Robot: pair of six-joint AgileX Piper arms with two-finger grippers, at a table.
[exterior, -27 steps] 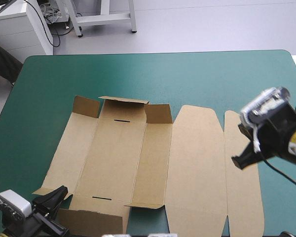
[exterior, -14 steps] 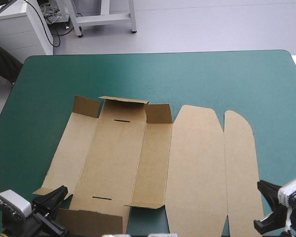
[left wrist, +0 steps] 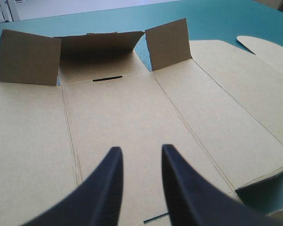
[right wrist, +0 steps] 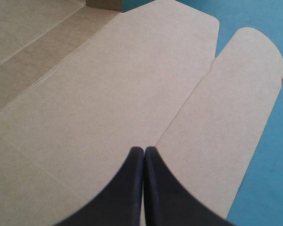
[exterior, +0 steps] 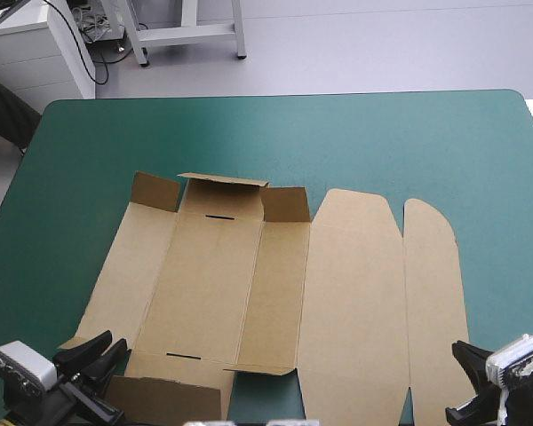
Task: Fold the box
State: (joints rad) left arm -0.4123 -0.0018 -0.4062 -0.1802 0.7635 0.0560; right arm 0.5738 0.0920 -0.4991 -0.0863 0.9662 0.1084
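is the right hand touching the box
No: the right wrist view shows the right hand over the box, with a gap between them.

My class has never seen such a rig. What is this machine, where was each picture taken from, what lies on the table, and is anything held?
It is a robot with two arms, each ending in a black two-fingered tool. One picture looks down from above and behind; the other two come from wrist cameras, looking along each tool. On the teal-green table lies the brown box, a cut board sheet, mostly flat, flaps raised at its far end. The left tool is open, the right tool shut; neither holds anything.
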